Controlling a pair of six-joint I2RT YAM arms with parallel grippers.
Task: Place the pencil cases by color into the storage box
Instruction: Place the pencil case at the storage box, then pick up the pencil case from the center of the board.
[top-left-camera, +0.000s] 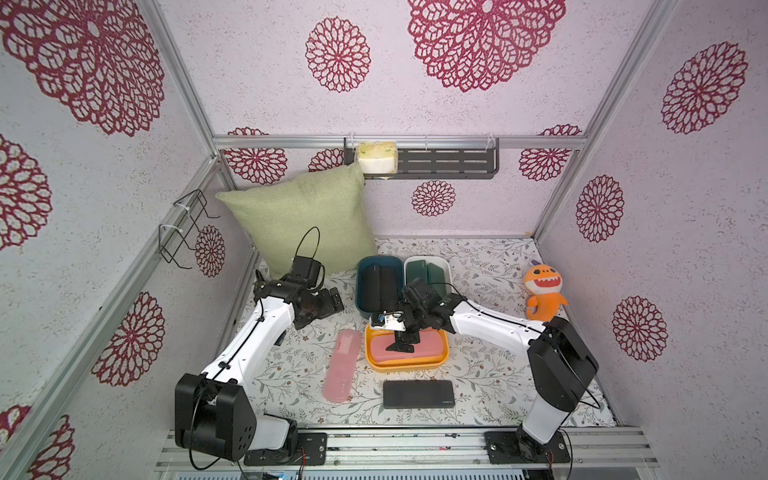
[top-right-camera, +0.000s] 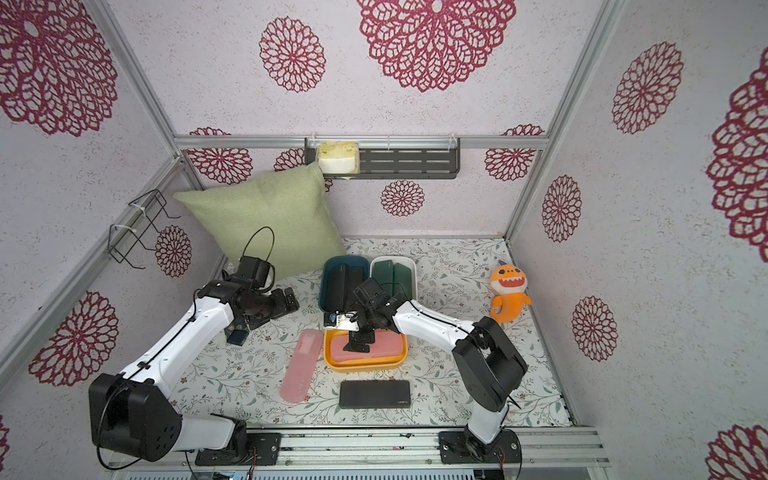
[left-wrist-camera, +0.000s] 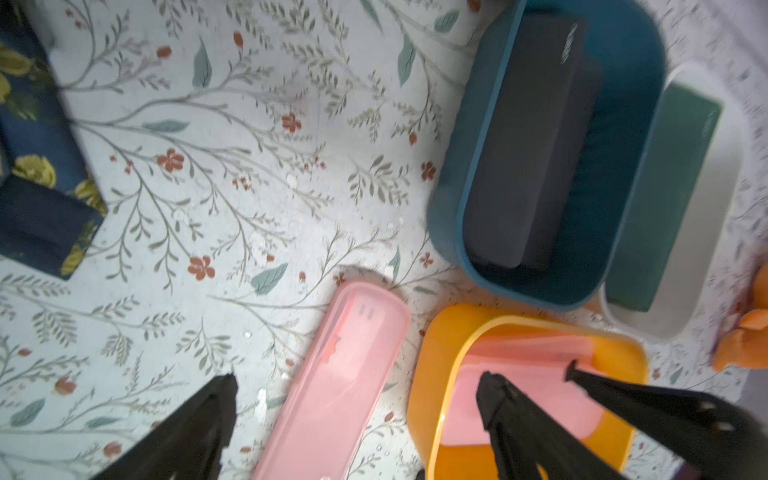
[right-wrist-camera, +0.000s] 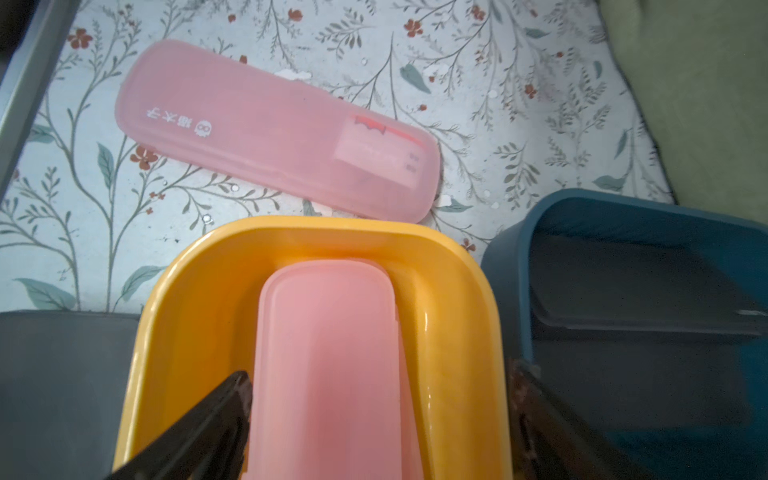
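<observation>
The table (top-left-camera: 478, 374) carries a blue bin (top-left-camera: 360, 291) with black pencil cases (top-left-camera: 384, 282), a white bin (top-left-camera: 447, 268) with green pencil cases (top-left-camera: 424, 272) and a yellow bin (top-left-camera: 415, 366) with pink pencil cases (top-left-camera: 428, 347). A loose pink case (top-left-camera: 341, 365) and a loose black case (top-left-camera: 417, 394) lie beside the yellow bin. The right claw (right-wrist-camera: 380, 380) gapes over the yellow bin's cases; the left claw (top-left-camera: 332, 297), open and empty, hovers near the blue bin

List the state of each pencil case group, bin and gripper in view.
right gripper: open, over the yellow bin, gripping nothing.
left gripper: open, empty, above the table.
yellow bin: holds stacked pink cases.
blue bin: holds black cases.
white bin: holds green cases.
loose pink case: flat on the table, unsorted.
loose black case: flat on the table, unsorted.
</observation>
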